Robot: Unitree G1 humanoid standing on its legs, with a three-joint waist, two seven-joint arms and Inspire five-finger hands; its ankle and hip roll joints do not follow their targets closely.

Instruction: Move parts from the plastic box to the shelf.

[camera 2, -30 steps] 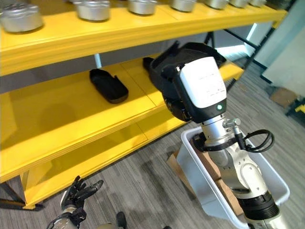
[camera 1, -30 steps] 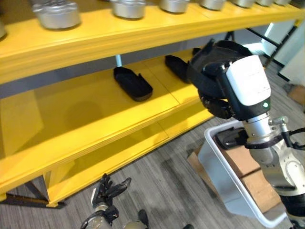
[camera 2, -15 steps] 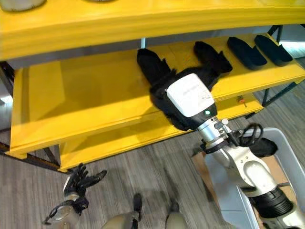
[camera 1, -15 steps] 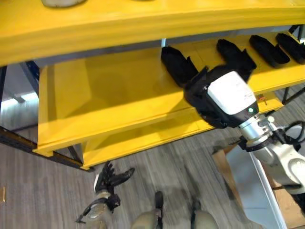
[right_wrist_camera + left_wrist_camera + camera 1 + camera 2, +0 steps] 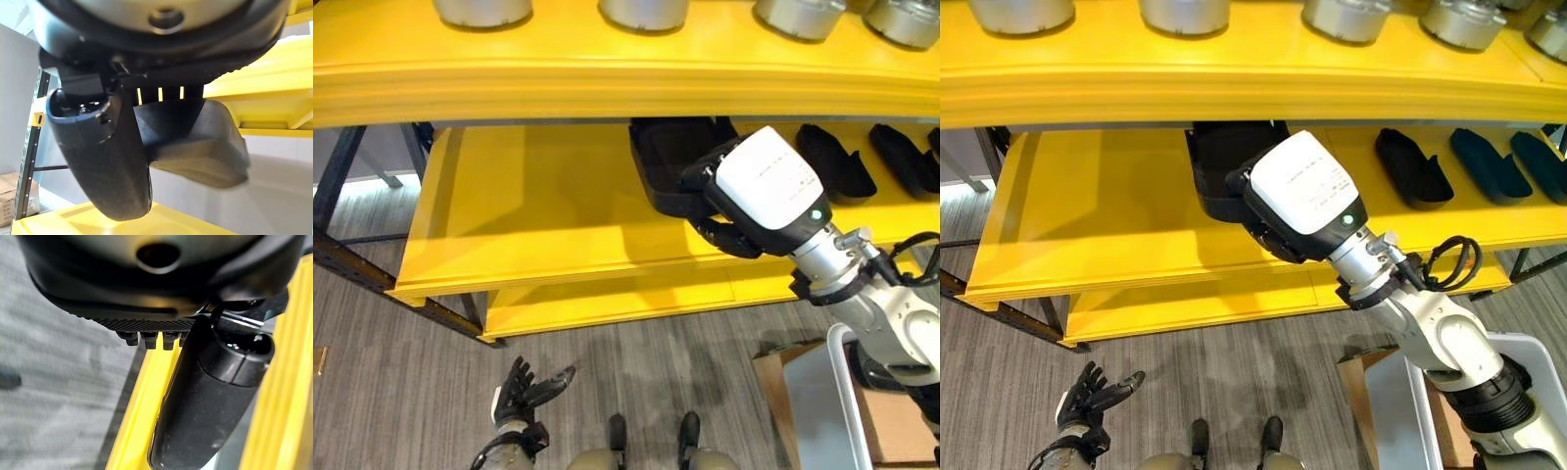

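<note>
My right hand [image 5: 1302, 196] is shut on a black moulded part [image 5: 668, 168] and holds it over the middle board [image 5: 538, 215] of the yellow shelf, just under the upper board. In the right wrist view the part [image 5: 195, 142] sits between the thumb [image 5: 102, 156] and the fingers above it. Three more black parts [image 5: 1412, 168] lie in a row on the same board to the right. A corner of the pale plastic box [image 5: 824, 401] shows at the lower right, on the floor. My left hand [image 5: 524, 387] hangs low near the floor, open, with its fingers spread.
Round metal pots [image 5: 646, 12] stand in a row on the shelf's top board. The left half of the middle board is bare. A lower yellow board [image 5: 607, 299] runs beneath it. A cardboard box [image 5: 891, 421] stands beside the plastic box.
The camera has swung left and now faces the shelf. My right hand has carried the black part from in front of the shelf in over the middle board. The left hand still hangs.
</note>
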